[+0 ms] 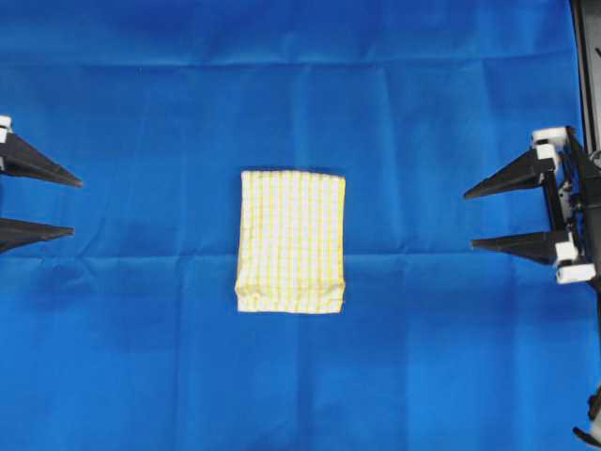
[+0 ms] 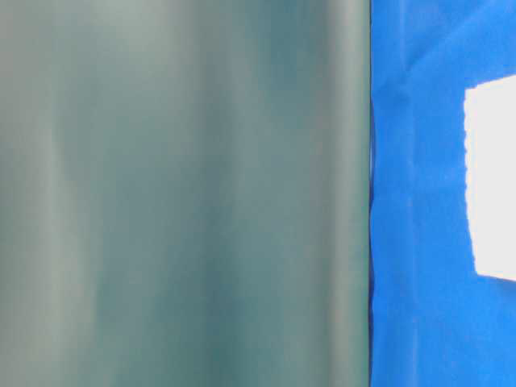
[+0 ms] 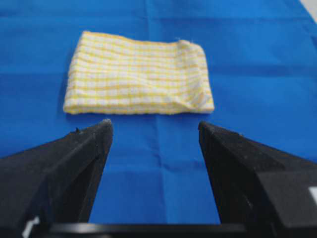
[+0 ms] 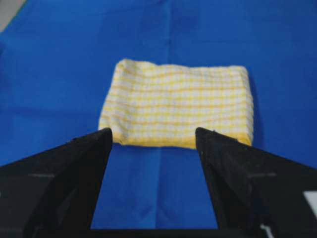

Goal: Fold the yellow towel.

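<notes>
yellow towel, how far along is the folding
Done, by the look of it: the yellow towel lies as a compact folded rectangle on the blue cloth. In hand: nothing; the left gripper and right gripper sit open at the edges, apart from it. Left: no further fold seems needed.

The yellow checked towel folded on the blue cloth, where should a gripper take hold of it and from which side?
Judging by its pose, grip the yellow checked towel at a short end, the near one in the overhead view, coming in low from that side. It lies flat as a thick folded stack on the blue cloth, so open jaws could straddle all layers. Both grippers stand open, well clear.
</notes>
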`<state>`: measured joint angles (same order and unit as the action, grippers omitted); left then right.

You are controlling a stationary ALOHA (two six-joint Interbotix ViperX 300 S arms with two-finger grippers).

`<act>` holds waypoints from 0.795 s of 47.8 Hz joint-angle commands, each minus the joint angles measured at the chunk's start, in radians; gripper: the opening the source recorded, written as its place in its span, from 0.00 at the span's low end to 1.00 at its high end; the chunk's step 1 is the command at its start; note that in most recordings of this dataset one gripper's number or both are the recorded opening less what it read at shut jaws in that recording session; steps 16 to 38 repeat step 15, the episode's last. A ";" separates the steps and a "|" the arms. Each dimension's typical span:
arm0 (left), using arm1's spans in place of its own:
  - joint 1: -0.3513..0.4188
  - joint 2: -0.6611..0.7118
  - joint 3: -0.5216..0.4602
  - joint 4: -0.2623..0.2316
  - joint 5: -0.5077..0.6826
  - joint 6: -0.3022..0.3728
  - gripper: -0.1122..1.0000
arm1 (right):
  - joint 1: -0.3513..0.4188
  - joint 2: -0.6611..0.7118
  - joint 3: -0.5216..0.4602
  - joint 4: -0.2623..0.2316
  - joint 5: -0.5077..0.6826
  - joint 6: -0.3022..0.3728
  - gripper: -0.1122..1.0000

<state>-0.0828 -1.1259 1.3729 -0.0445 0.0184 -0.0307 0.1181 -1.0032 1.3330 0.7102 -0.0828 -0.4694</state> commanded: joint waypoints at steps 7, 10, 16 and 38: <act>0.003 -0.044 0.025 0.002 0.002 0.000 0.67 | -0.008 -0.040 0.048 0.000 -0.040 -0.002 0.72; 0.003 -0.044 0.026 0.002 -0.006 0.000 0.67 | -0.008 -0.040 0.057 0.000 -0.046 -0.002 0.72; 0.003 -0.041 0.031 0.002 -0.017 0.000 0.67 | -0.008 -0.035 0.063 0.000 -0.052 -0.002 0.72; 0.003 -0.041 0.031 0.002 -0.017 0.000 0.67 | -0.008 -0.035 0.063 0.000 -0.052 -0.002 0.72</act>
